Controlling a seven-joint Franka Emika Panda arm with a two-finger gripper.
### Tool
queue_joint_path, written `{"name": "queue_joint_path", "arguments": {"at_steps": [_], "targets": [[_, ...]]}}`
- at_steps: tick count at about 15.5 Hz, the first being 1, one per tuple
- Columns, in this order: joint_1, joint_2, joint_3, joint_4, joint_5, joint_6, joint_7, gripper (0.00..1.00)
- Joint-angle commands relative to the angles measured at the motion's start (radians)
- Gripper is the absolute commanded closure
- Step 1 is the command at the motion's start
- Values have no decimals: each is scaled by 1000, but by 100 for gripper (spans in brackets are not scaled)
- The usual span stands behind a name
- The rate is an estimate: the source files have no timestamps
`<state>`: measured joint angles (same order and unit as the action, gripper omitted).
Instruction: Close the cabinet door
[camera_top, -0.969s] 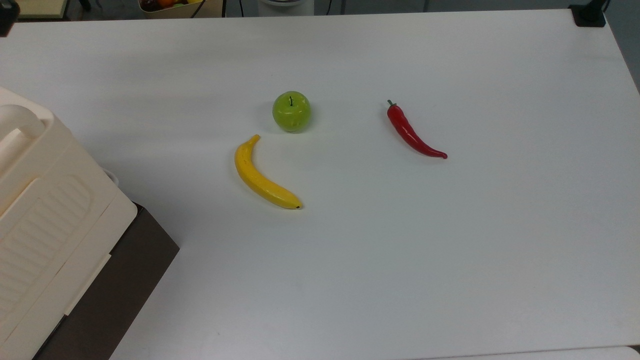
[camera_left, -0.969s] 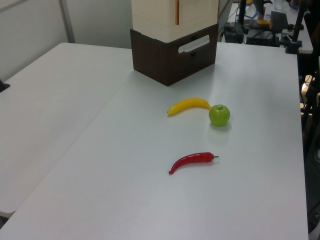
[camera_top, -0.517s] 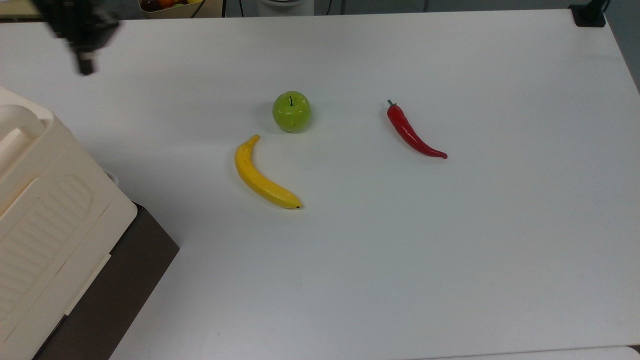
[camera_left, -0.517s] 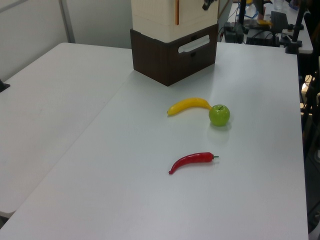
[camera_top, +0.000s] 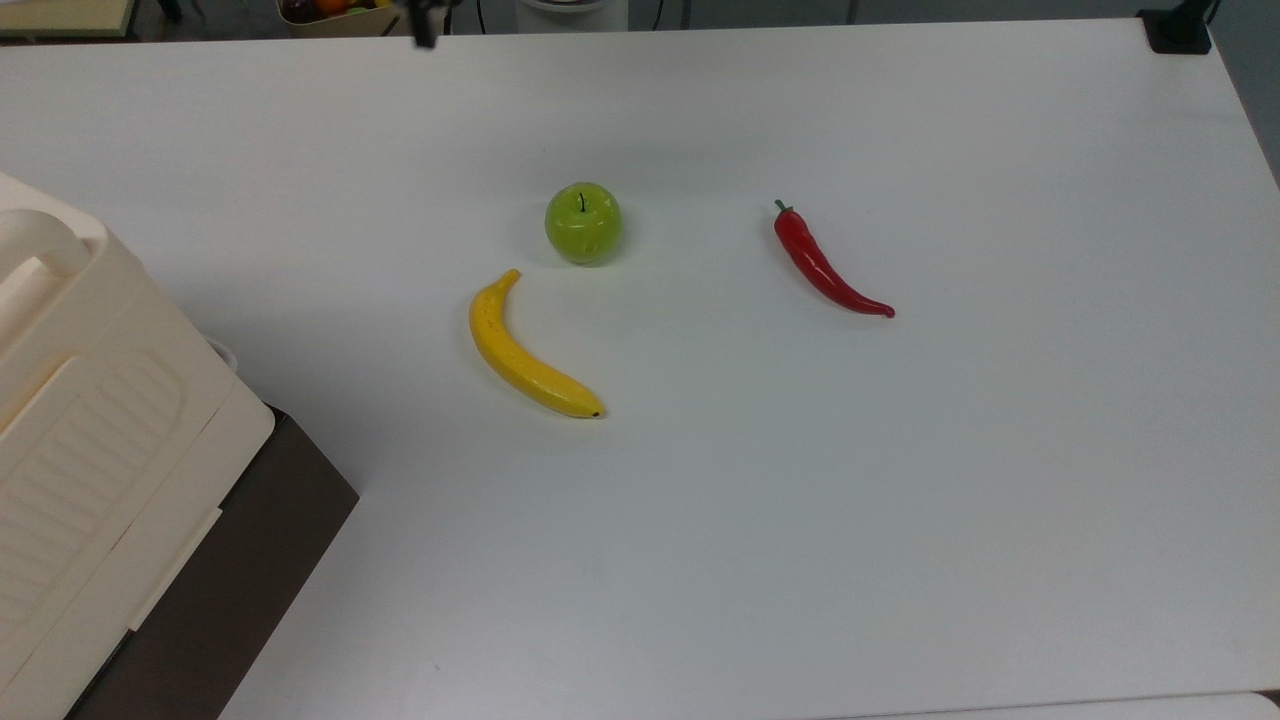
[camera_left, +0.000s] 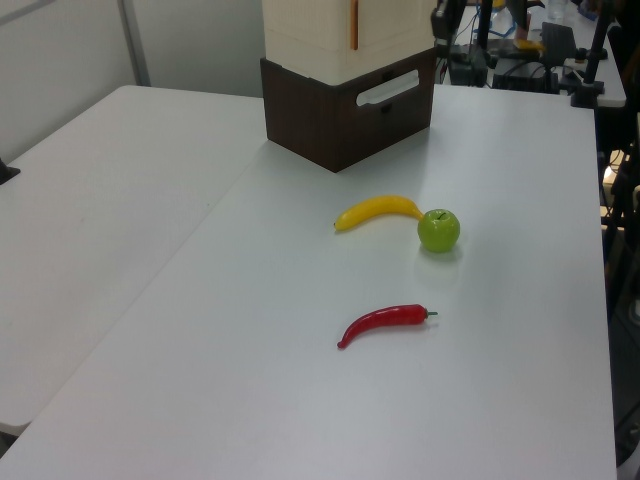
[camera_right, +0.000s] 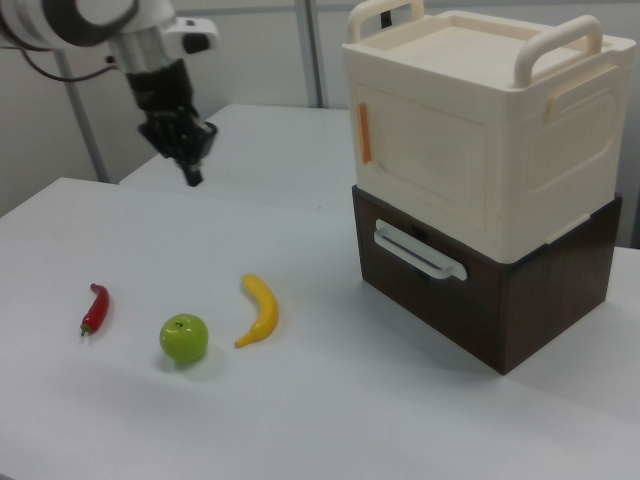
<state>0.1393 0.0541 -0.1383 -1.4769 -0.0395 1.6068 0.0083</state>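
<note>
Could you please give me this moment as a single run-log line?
gripper: raised above table, apart from cabinet | cabinet door: flush, looks closed | banana, apple, chili: untouched on table

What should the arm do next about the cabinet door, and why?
Probably nothing more at the door: in the right view it looks flush with the cabinet, no gap showing, and the gripper hangs well away above the table. I'd just lift the arm clear.
</note>
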Motion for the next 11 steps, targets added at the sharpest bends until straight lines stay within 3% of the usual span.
{"name": "queue_joint_path", "arguments": {"at_steps": [1, 3, 5, 6, 9, 11], "targets": [[-1, -69, 28, -55, -16, -53, -41, 98], [3, -71, 28, -57, -14, -62, -25, 92], [-1, -71, 28, -57, -14, -61, -13, 53], [-1, -69, 28, -57, -16, -61, -13, 51], [-4, -71, 26, -59, -20, -62, -13, 2], [-6, -71, 26, -65, -28, -73, -13, 0]]}}
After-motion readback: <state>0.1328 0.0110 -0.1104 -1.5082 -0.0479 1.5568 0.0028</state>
